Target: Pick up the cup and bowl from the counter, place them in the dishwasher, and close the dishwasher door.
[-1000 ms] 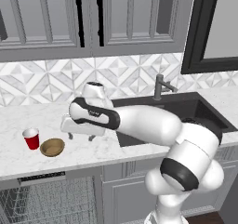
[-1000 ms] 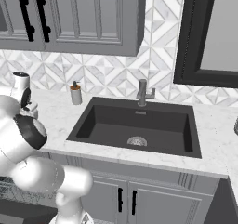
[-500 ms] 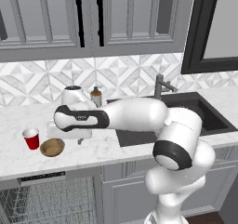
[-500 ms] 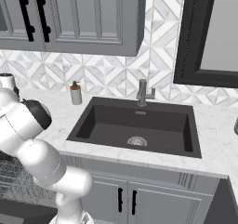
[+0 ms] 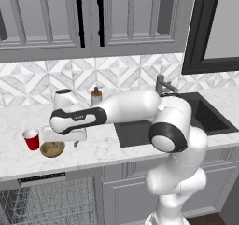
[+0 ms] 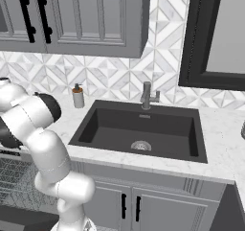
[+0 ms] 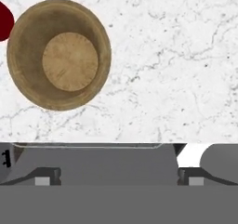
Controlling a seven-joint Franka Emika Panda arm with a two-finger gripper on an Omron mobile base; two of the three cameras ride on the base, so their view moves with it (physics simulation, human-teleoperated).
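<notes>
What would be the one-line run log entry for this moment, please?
phase: reaching for bowl | pincer: open, above counter, holding nothing | bowl: on counter, empty | cup: upright beside bowl | dishwasher: open

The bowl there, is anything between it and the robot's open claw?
Nothing visible is. The gripper hangs open just above the counter, beside the bowl. In the hand view only bare marble and the cup's edge lie around the bowl. The cup stands on the bowl's far side.
</notes>
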